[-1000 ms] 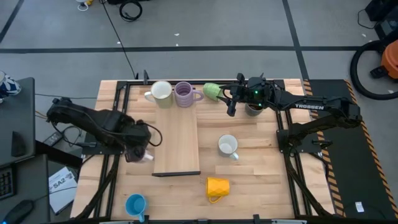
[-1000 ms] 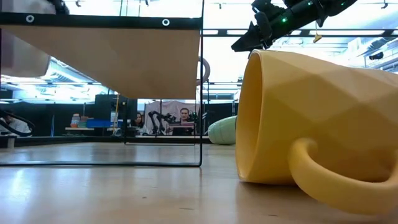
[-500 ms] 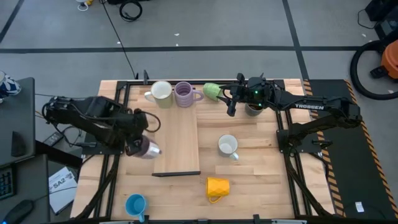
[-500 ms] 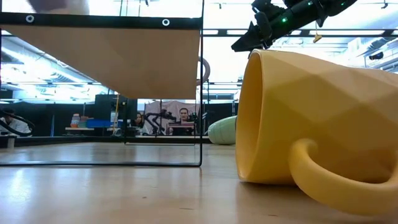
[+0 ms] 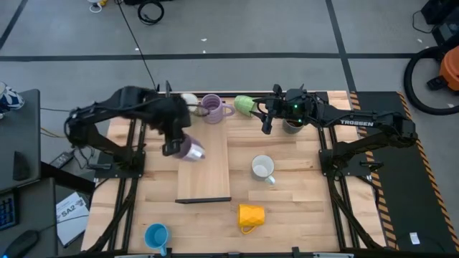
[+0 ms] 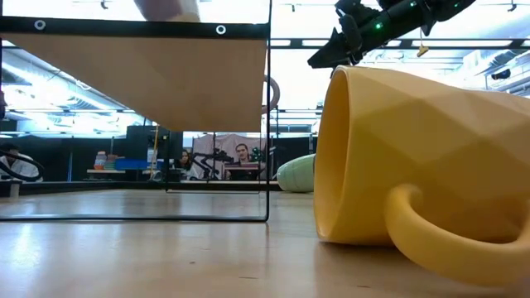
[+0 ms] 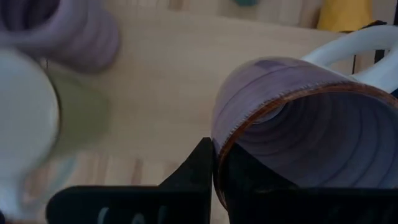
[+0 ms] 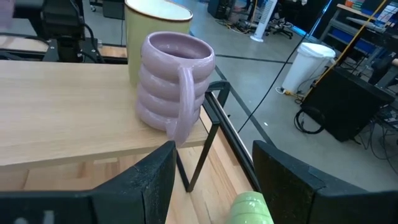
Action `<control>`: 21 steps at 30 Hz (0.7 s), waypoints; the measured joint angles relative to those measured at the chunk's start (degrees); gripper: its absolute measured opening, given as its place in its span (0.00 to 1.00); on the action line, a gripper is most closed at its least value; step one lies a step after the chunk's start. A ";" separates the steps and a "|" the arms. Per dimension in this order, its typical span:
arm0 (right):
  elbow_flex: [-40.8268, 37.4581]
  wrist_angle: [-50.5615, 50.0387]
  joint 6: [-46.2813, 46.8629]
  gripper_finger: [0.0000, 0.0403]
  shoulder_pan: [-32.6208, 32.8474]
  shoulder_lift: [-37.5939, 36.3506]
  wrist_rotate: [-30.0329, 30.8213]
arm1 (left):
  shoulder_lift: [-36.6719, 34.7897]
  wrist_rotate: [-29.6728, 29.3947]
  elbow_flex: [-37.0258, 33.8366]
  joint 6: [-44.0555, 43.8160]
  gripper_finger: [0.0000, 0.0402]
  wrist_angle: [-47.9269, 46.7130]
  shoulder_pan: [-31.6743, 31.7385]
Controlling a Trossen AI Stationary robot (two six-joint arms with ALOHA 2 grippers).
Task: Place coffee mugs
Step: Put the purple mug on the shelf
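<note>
My left gripper (image 5: 178,147) is shut on a smooth lavender mug (image 5: 191,151) and hangs over the left part of the raised wooden shelf (image 5: 208,172). At the shelf's far end stand a cream-white mug (image 8: 155,25), partly hidden by my left arm in the high view, and a ribbed lavender mug (image 5: 213,107). A light green mug (image 5: 245,105) lies on its side beside the shelf. My right gripper (image 5: 267,120) stays open just right of it, fingers apart (image 8: 211,180) with nothing between them. My left gripper pinches the lavender mug's wall at the rim (image 7: 219,155), one finger outside (image 7: 196,171) and the other inside the mouth. The fingers slant down from the table's left. The mug hangs tilted, mouth toward the gripper, above the shelf.
On the table lie a white mug (image 5: 263,168), a yellow mug on its side (image 5: 251,214) and a blue mug (image 5: 156,235) near the front edge. A dark mug (image 5: 292,127) sits under my right arm. People sit in the room behind.
My left gripper has risen and swung from the table's left side toward the right and far edge, turning as it went. It has carried the lavender mug up and over the shelf. The fingers stayed shut on the mug.
</note>
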 joint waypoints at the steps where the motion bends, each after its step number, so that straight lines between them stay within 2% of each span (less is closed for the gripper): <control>1: 0.00 0.05 0.01 0.54 -0.01 0.00 -0.12 | 1.39 0.86 1.39 1.80 0.05 -0.18 1.09; 8: 0.00 0.04 0.01 0.54 0.04 0.00 -0.14 | 10.44 1.87 8.48 10.36 0.05 -0.64 6.35; 21: 0.00 -0.02 0.01 0.54 0.06 0.00 -0.17 | 18.97 1.88 9.90 8.63 0.05 -0.72 8.92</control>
